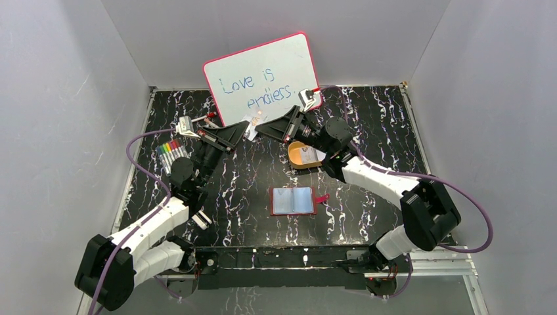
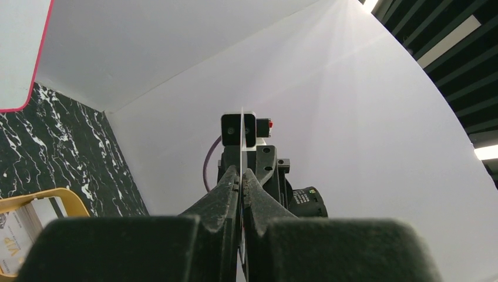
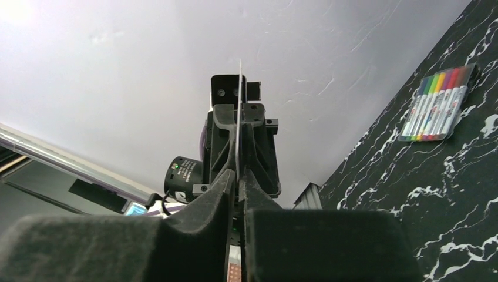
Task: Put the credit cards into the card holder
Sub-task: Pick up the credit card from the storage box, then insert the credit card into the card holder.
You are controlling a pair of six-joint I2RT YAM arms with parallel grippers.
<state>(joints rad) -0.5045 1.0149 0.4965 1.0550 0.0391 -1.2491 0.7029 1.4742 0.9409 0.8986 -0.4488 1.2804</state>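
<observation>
One whitish credit card (image 1: 251, 125) hangs in the air at the back middle, pinched from both sides. My left gripper (image 1: 245, 133) is shut on it from the left; the left wrist view shows it edge-on (image 2: 241, 141) between those jaws (image 2: 241, 178). My right gripper (image 1: 260, 128) meets it from the right, its jaws (image 3: 239, 174) closed down on the card's thin edge (image 3: 240, 111). The card holder (image 1: 293, 201) lies open and flat on the table below, pale blue pockets up, red tab to the right. More credit cards (image 1: 307, 155) rest in a yellow tray (image 1: 293, 160).
A pink-framed whiteboard (image 1: 263, 75) leans on the back wall just behind both grippers. A pack of coloured markers (image 1: 172, 152) lies at the left. White walls close in the black marbled table (image 1: 368, 118) on three sides.
</observation>
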